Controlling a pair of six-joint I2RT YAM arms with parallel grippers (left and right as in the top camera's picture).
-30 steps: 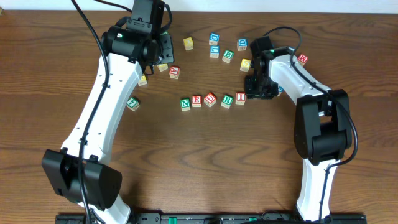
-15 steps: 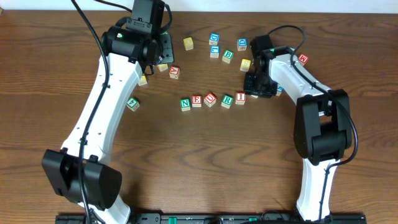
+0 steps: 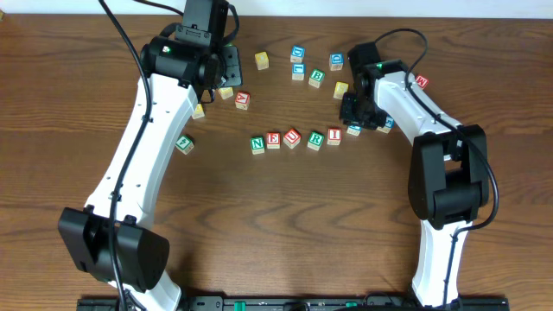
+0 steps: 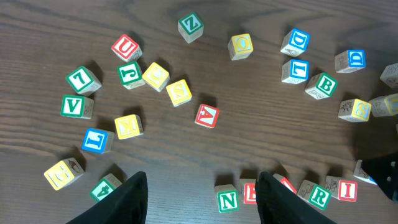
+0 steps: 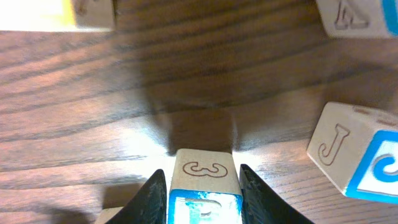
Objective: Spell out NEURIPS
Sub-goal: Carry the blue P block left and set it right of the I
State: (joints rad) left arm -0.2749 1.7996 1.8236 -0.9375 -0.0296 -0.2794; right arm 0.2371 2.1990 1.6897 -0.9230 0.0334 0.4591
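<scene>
Five cubes stand in a row at mid-table: green N (image 3: 257,144), red E (image 3: 273,140), red U (image 3: 292,137), green R (image 3: 315,139) and red I (image 3: 333,136). Just right of the I sits a blue-faced cube (image 3: 353,130). My right gripper (image 3: 355,119) is shut on this blue cube (image 5: 204,186), a finger pressed to each side. Its side bears an engraved 3 and its letter is cut off by the frame edge. My left gripper (image 4: 202,186) hangs open high above the table with nothing between its fingers. The N (image 4: 227,199) and R (image 4: 320,194) show below it. A yellow S cube (image 4: 178,91) lies among the loose ones.
Loose cubes lie scattered left and beyond the row: a second red U (image 4: 126,46), red A (image 4: 206,115), green B (image 3: 317,78), yellow O (image 3: 261,59). A blue cube engraved with a J (image 5: 354,152) sits close to the right of my right gripper.
My right gripper has shifted slightly toward the far side and its jaws have narrowed onto the blue cube, which now shows beside the I. The left arm has not moved.
</scene>
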